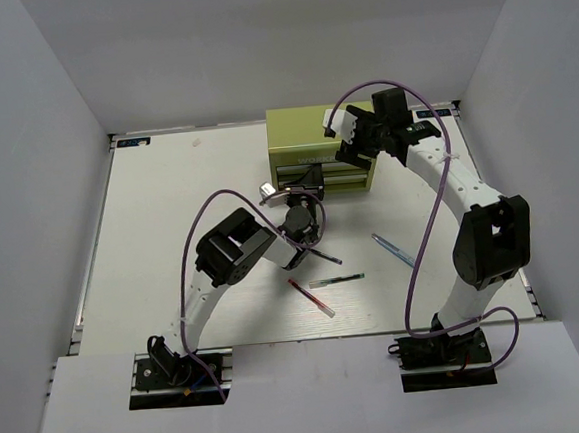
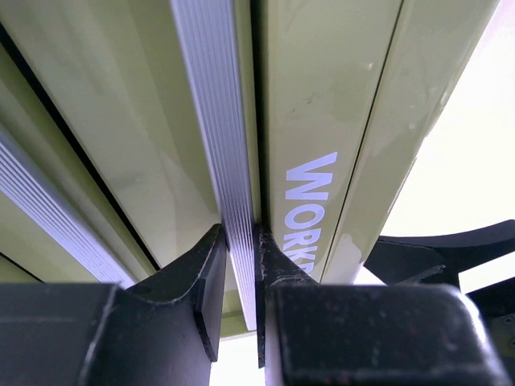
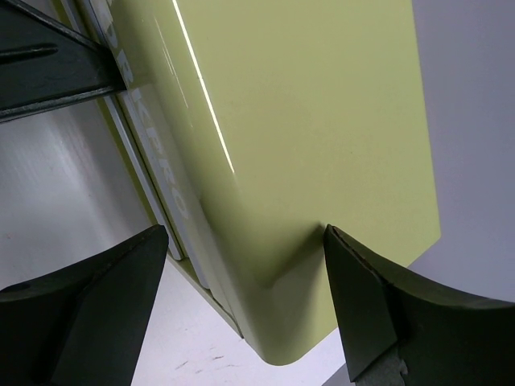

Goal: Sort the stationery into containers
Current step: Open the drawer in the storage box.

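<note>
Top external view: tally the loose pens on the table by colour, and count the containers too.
red thin pen: 1
green thin pen: 1
light blue thin pen: 1
dark thin pen: 1
olive-green metal drawer cabinet: 1
Total: 5 things, 4 pens and 1 cabinet

A white surface fills the frame's centre, enclosed by plain grey walls at left, top and right. Light is soft and even. A white panel spans the bottom edge.
</note>
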### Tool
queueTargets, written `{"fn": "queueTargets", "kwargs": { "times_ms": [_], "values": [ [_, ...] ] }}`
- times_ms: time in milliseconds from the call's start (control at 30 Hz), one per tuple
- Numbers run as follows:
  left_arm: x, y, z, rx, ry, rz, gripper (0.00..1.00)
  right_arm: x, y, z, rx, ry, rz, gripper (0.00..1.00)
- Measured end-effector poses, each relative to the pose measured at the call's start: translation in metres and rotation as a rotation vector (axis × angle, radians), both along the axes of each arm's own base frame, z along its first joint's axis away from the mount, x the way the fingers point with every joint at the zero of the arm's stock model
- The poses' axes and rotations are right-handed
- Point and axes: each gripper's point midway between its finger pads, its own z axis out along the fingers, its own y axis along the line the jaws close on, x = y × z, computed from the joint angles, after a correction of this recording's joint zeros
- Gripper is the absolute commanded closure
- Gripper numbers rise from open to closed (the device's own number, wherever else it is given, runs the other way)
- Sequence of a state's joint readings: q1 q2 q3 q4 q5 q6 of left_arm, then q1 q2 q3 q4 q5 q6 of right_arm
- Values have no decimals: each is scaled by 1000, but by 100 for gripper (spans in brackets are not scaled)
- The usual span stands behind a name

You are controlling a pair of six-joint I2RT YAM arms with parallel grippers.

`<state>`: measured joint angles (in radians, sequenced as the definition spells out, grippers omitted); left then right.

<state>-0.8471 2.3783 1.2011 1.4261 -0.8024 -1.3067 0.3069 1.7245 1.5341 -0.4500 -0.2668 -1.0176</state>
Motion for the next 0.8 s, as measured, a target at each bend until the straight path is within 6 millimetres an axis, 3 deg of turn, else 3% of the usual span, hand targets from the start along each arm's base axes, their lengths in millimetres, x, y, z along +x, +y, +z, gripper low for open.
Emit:
{"fn": "queueTargets", "kwargs": {
  "times_ms": [800],
  "values": [
    [-5,0,0,120,36,-22,100,2,-1,1,-4,28,-27,18]
  ]
}}
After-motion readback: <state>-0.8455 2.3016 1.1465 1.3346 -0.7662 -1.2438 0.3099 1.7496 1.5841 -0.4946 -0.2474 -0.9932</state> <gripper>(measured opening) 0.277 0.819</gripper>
